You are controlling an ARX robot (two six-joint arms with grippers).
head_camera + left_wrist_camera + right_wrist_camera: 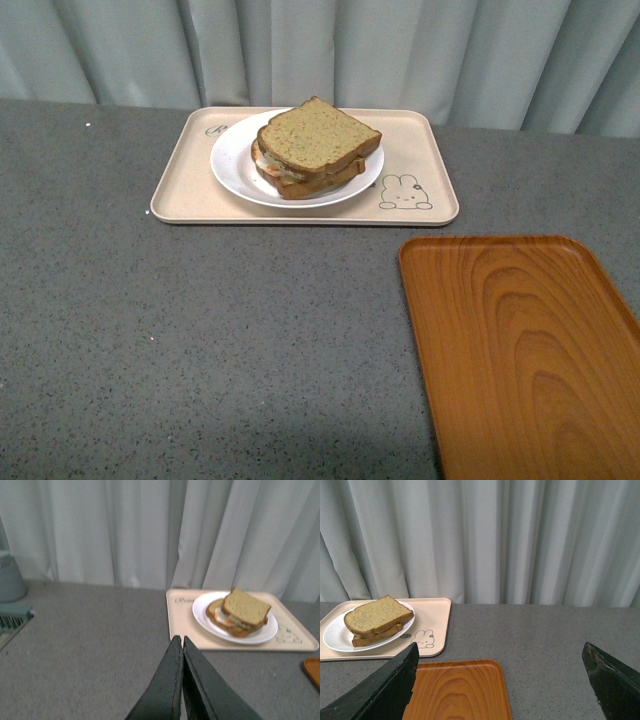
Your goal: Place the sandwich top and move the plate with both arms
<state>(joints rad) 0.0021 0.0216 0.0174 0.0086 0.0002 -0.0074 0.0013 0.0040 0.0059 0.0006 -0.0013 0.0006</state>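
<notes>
The sandwich top point(318, 133), a tan speckled slice with a brown crust, lies on the egg-bearing slice beneath it, on the round white plate point(235, 165). The plate sits on the beige rabbit tray point(185, 190) at the back of the table. Neither arm shows in the front view. My left gripper point(181, 639) is shut and empty, over the grey table well short of the tray; the sandwich top point(245, 605) and plate point(202, 612) show beyond it. My right gripper point(500, 652) is wide open and empty above the orange tray, with the sandwich top point(376, 612) and plate point(332, 637) far off.
An orange wooden tray point(520, 350) lies at the front right, also in the right wrist view point(457, 692). A pale curtain point(320, 50) hangs behind the table. A grey object point(10, 580) stands at the table's edge in the left wrist view.
</notes>
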